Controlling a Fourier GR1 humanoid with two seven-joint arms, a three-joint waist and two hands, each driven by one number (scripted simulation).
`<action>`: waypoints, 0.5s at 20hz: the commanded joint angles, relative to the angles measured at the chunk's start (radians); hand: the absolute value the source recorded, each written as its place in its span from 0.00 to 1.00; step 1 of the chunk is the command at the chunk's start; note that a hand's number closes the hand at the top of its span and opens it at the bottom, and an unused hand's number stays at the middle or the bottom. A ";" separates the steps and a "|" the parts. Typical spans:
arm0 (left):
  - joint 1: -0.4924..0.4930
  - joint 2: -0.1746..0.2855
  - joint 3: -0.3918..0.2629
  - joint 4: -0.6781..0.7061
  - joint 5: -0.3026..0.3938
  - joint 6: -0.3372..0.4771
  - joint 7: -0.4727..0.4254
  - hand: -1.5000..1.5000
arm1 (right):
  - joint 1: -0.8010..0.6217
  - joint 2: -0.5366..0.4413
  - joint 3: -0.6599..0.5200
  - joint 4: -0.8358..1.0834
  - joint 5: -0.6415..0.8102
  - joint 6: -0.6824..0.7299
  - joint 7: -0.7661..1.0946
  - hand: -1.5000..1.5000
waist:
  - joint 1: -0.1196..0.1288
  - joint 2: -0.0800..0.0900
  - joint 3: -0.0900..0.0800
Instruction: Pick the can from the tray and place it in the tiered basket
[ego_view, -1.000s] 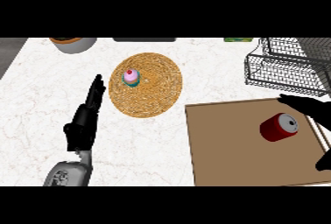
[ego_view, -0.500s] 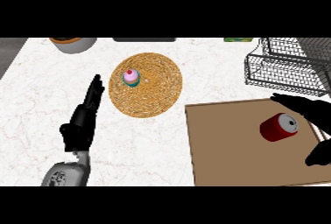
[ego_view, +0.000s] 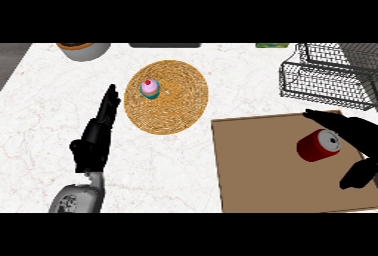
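A red can (ego_view: 318, 145) stands upright on the brown tray (ego_view: 273, 175) at the right. My right hand (ego_view: 357, 136) is open around it: the fingers reach over the can's far side and the thumb hangs at its near right, neither clearly touching it. The wire tiered basket (ego_view: 325, 76) stands at the far right, just beyond the tray. My left hand (ego_view: 97, 131) rests open on the counter at the left, fingers pointing away.
A round woven mat (ego_view: 176, 100) lies at the centre with a small pink cupcake (ego_view: 150, 88) on it. A bowl (ego_view: 83, 49) sits at the far left edge, with a dark item and a green item along the back edge.
My right hand has shifted left, bringing its fingers further over the can. The can and the left hand have not moved.
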 joint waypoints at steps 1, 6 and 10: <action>-0.032 -0.014 0.000 0.026 -0.021 0.016 0.014 0.50 | -0.028 0.053 0.029 0.061 0.027 -0.055 0.004 0.00 | 0.000 0.000 0.000; 0.000 0.017 0.016 -0.009 0.005 -0.030 -0.016 0.50 | -0.052 0.074 0.000 0.193 0.056 -0.220 -0.038 1.00 | 0.004 0.001 0.000; -0.022 0.001 0.009 0.007 0.000 -0.011 0.008 0.50 | -0.018 0.054 0.019 0.180 0.105 -0.372 -0.125 1.00 | 0.004 0.002 0.001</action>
